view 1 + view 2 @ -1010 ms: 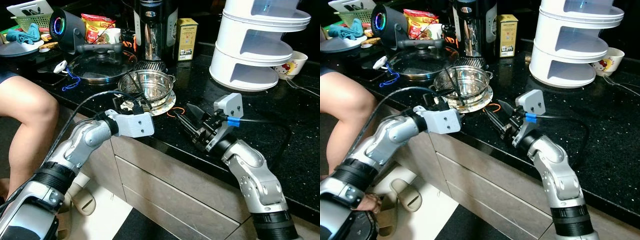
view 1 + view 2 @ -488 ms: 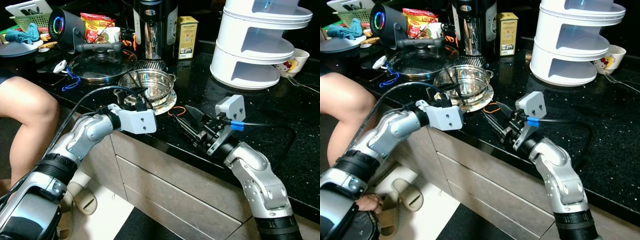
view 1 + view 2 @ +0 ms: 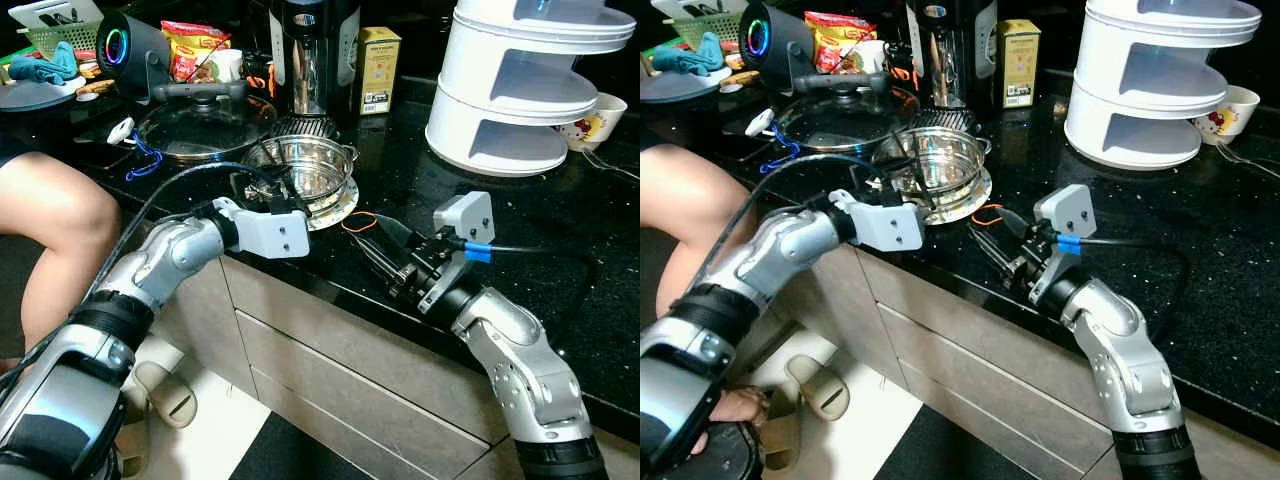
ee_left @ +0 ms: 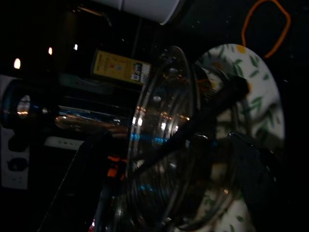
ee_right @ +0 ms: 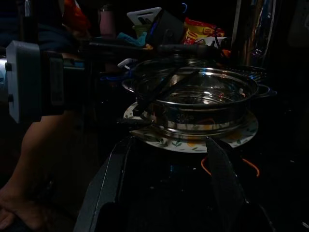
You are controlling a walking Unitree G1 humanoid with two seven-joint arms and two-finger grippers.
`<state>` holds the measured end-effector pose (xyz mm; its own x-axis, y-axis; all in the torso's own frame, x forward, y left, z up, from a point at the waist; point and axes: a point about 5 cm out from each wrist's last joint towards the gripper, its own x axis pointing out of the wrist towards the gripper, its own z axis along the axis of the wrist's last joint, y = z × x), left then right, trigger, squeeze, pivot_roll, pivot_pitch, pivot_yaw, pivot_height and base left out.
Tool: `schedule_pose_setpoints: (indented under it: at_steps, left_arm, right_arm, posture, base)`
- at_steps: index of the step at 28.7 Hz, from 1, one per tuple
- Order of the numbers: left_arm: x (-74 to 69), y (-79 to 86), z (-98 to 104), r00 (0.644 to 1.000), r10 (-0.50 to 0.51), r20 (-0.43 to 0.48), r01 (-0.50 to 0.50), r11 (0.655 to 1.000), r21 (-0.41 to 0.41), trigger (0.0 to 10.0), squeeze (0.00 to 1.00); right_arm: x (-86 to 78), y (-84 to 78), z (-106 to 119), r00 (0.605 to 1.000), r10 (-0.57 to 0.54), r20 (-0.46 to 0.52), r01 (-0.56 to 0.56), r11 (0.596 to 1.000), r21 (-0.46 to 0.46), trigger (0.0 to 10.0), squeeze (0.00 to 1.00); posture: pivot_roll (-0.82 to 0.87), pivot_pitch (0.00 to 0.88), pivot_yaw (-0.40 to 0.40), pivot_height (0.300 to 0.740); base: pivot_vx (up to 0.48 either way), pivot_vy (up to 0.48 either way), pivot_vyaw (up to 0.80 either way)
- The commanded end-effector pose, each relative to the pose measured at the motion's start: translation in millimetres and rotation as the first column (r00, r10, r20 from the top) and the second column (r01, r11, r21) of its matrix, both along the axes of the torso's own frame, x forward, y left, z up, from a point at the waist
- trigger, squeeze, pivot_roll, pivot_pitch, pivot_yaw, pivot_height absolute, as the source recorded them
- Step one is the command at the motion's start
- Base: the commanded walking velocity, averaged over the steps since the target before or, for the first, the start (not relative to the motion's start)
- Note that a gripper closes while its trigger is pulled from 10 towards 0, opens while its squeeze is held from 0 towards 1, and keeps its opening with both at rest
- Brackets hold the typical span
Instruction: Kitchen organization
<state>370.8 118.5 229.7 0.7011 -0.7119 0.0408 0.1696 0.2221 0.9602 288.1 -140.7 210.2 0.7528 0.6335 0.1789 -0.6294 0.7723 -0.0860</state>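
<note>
The steel pot (image 3: 303,172) sits on a leaf-patterned plate (image 3: 335,209) at the front of the black tabletop (image 3: 560,230), so the tidying looks barely begun. The left gripper (image 3: 278,196) is at the pot's near rim; whether its jaws grip it I cannot tell. The right gripper (image 3: 383,247), just right of the pot, has its jaws spread and empty.

Left silver arm reaching forward, its black two-fingered left gripper (image 3: 281,186) extended (finger spread hard to judge). Right silver arm bent inward, black two-fingered right gripper (image 3: 374,243) spread apart.
</note>
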Motion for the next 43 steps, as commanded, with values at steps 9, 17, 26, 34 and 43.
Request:
schedule_pose_setpoints:
  at_steps: [9, 17, 26, 34, 43]
  left_arm:
    - [1.9, -2.5, -5, 0.999, -0.023, -0.029, 0.023, 1.0, 0.0, 10.0, 0.0]
    - [0.8, -8.9, -5, 0.997, -0.065, -0.048, 0.064, 0.998, -0.023, 10.0, 0.0]
    - [0.4, -16.8, 0, 0.994, -0.103, -0.04, 0.102, 0.995, -0.025, 10.0, 0.0]
    - [0.2, -17.7, -5, 0.991, -0.118, -0.066, 0.117, 0.993, -0.011, 5.0, 0.0]
    - [-0.9, -19.3, -7, 0.988, -0.134, -0.079, 0.134, 0.991, 0.0, 0.0, 0.0]
  right_arm:
    - [-3.1, -1.4, 3, 1.0, -0.007, 0.0, 0.007, 1.0, 0.009, 10.0, 0.0]
    - [-3.2, -1.3, 4, 1.0, -0.011, 0.0, 0.011, 1.0, 0.01, 10.0, 0.0]
    - [-3.5, -1.1, 4, 1.0, -0.018, -0.001, 0.018, 1.0, 0.014, 10.0, 0.0]
    - [-3.6, -1.8, 4, 1.0, -0.025, 0.001, 0.025, 1.0, 0.014, 10.0, 0.0]
    - [-2.6, -1.8, 5, 1.0, -0.029, 0.007, 0.029, 0.999, 0.014, 10.0, 0.0]
  posture:
    - [-0.08, 0.106, 0.035, 0.74]
    - [-0.08, 0.105, 0.039, 0.74]
    - [-0.08, 0.105, 0.044, 0.74]
    - [-0.08, 0.1, 0.046, 0.74]
    - [-0.08, 0.089, 0.046, 0.74]
  base:
    - [0.0, 0.0, 0.0]
    - [0.0, 0.0, 0.0]
    - [0.0, 0.0, 0.0]
    - [0.0, 0.0, 0.0]
    - [0.0, 0.0, 0.0]
